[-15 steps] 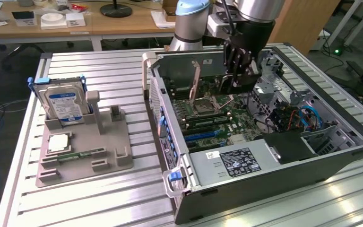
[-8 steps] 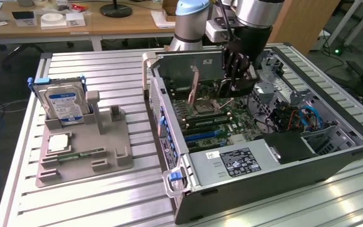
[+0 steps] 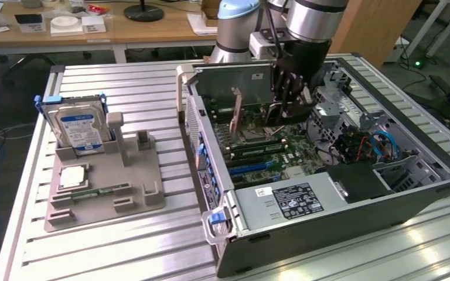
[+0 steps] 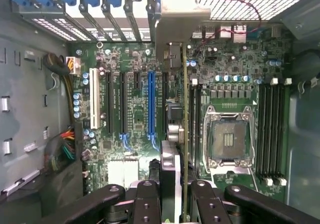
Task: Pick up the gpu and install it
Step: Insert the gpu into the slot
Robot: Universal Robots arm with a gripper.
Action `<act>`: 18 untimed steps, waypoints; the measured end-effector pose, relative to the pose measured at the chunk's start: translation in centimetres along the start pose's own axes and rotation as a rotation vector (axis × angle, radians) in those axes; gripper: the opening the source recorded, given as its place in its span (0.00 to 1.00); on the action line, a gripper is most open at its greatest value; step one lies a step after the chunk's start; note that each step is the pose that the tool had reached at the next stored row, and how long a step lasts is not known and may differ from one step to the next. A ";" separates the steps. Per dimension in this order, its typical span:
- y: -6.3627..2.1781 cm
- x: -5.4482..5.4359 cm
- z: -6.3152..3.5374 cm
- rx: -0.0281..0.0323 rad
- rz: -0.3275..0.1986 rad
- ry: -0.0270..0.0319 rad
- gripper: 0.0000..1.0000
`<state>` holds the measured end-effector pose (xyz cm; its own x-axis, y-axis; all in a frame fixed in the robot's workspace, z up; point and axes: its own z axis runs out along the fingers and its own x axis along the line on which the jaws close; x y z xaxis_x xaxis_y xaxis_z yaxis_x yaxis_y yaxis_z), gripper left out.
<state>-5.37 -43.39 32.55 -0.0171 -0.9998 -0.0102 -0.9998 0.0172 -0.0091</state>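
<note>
Open black metal tower computer case (image 3: 365, 228) on slatted metal table (image 3: 115, 252), exterior view's right; grey plastic tray (image 3: 143, 202) beside it, exterior view's left. In tray: boxy silver hard drive (image 3: 80, 129) upright at back, narrow green memory stick (image 3: 100, 192) flat in front. Inside case, black-shrouded gpu card (image 4: 170, 164) edge-on over green motherboard (image 4: 135, 99).

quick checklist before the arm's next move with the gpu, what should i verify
1. Grip on the gpu: ok, it sits edge-on between the fingers of the gripper.
2. gpu inside the case, over the motherboard: ok.
3. Expansion slots free, including the blue slot: ok, no other card stands in them.
4. gpu edge lined up with a slot: cannot tell.
5. gpu seated in a slot: no.
6. Hard drive clear of the arm: ok, it stands in its holder outside the case, on the exterior view's left.
</note>
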 end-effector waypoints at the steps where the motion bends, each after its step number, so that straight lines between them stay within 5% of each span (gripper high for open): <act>1: 0.01 0.1 0.08 -0.0002 0.000 0.0003 0.28; 8: 0.80 0.3 1.20 0.0000 0.006 0.0041 0.28; 18: 0.84 1.1 2.18 0.0003 0.035 0.0045 0.28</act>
<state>-6.21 -44.45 30.36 -0.0524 -0.9986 -0.0060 -0.9986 0.0524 -0.0091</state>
